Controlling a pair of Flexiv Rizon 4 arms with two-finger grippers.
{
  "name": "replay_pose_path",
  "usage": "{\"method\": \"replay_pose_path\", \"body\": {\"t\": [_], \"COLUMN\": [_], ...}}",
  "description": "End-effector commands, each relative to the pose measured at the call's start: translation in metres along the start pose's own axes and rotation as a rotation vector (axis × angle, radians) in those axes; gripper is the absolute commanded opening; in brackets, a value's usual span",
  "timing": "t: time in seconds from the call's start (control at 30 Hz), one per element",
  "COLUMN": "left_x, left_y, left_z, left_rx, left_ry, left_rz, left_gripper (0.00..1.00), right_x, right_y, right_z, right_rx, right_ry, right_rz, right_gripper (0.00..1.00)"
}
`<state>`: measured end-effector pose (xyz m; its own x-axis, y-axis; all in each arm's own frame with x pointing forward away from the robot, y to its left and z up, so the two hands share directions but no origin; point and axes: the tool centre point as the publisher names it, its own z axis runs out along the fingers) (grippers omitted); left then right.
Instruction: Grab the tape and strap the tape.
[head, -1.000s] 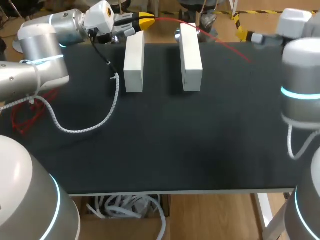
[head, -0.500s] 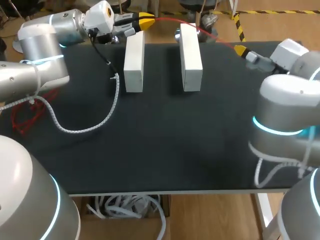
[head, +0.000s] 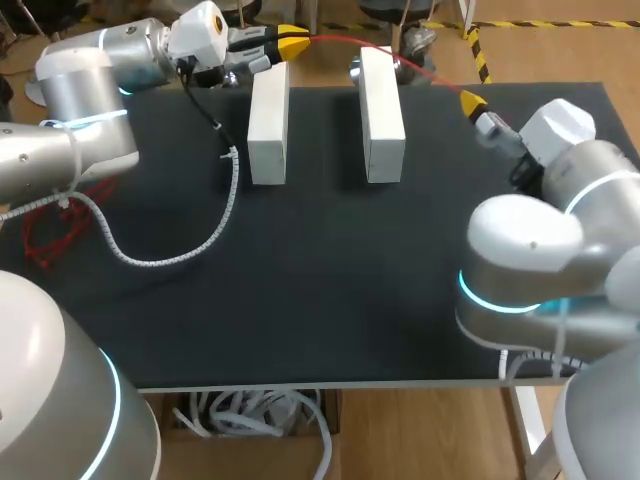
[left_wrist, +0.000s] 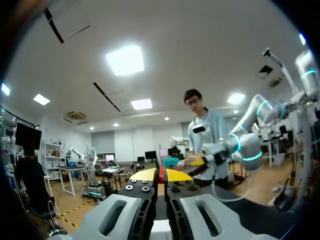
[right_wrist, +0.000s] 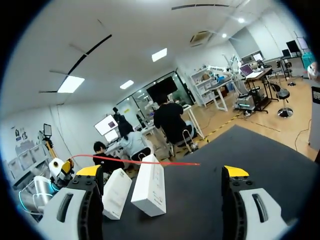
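A thin red tape (head: 400, 62) stretches in the air over the back of the table, above the far end of the right one of two white blocks (head: 381, 115). My left gripper (head: 293, 41) at the back left is shut on the tape's end; the red strip shows pinched between its yellow tips (left_wrist: 161, 175). The tape's loose end reaches toward my right gripper (head: 474, 104), which stands open at the back right. In the right wrist view the tape (right_wrist: 135, 160) runs across ahead of that open gripper (right_wrist: 162, 172), touching neither finger.
The left white block (head: 268, 125) lies parallel to the right one on the black table (head: 320, 290). Both blocks (right_wrist: 148, 192) lie ahead of the right gripper. A white coiled cable (head: 180, 255) from my left arm loops over the table's left part.
My right arm has swung in from the right edge, bringing its open gripper toward the tape's loose end. The left arm and the blocks have kept still.
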<state>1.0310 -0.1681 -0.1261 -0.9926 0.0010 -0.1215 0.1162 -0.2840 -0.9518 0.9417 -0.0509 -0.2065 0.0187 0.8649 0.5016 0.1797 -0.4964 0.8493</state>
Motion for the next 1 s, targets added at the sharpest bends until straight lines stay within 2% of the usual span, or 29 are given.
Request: {"method": "replay_pose_path", "body": {"t": [0.03, 0.1, 0.13, 0.17, 0.23, 0.33, 0.43, 0.57, 0.6, 0.63, 0.73, 0.83, 0.87, 1.0], "left_x": [-0.001, -0.001, -0.001, -0.001, -0.001, -0.001, -0.001, -0.001, -0.001, -0.001, -0.001, -0.001, -0.001, -0.001], "left_y": [0.001, 0.001, 0.001, 0.001, 0.001, 0.001, 0.001, 0.001, 0.001, 0.001, 0.001, 0.001, 0.001, 0.001], "left_z": [0.000, 0.000, 0.000, 0.000, 0.000, 0.000, 0.000, 0.000, 0.000, 0.000, 0.000, 0.000, 0.000, 0.000], "left_rx": [0.001, 0.001, 0.001, 0.001, 0.001, 0.001, 0.001, 0.001, 0.001, 0.001, 0.001, 0.001, 0.001, 0.001], "left_ry": [0.002, 0.002, 0.002, 0.002, 0.002, 0.002, 0.002, 0.002, 0.002, 0.002, 0.002, 0.002, 0.002, 0.002], "left_rz": [-0.001, -0.001, -0.001, -0.001, -0.001, -0.001, -0.001, -0.001, -0.001, -0.001, -0.001, -0.001, -0.001, -0.001], "left_gripper": [0.00, 0.00, 0.00, 0.00, 0.00, 0.00, 0.00, 0.00, 0.00, 0.00, 0.00, 0.00, 0.00, 0.00], "right_x": [0.002, 0.002, 0.004, 0.007, 0.016, 0.028, 0.037, 0.039, 0.039, 0.037, 0.031, 0.025, 0.024, 0.024], "right_y": [-0.004, -0.004, -0.005, -0.005, -0.004, -0.001, 0.001, 0.004, 0.004, 0.002, -0.004, -0.015, -0.019, -0.019], "right_z": [0.001, 0.001, 0.004, 0.007, 0.015, 0.023, 0.029, 0.033, 0.033, 0.032, 0.032, 0.031, 0.031, 0.031], "right_rx": [-0.062, -0.062, -0.013, 0.063, 0.270, 0.427, 0.573, 0.795, 0.796, 0.866, 0.979, 0.963, 0.906, 0.906], "right_ry": [-0.006, -0.006, -0.061, -0.128, -0.288, -0.393, -0.467, -0.576, -0.582, -0.599, -0.624, -0.602, -0.586, -0.586], "right_rz": [0.001, 0.001, 0.026, 0.073, 0.159, 0.277, 0.391, 0.541, 0.548, 0.595, 0.654, 0.637, 0.604, 0.604], "right_gripper": [1.00, 1.00, 1.00, 1.00, 1.00, 1.00, 1.00, 1.00, 1.00, 1.00, 1.00, 1.00, 1.00, 1.00]}}
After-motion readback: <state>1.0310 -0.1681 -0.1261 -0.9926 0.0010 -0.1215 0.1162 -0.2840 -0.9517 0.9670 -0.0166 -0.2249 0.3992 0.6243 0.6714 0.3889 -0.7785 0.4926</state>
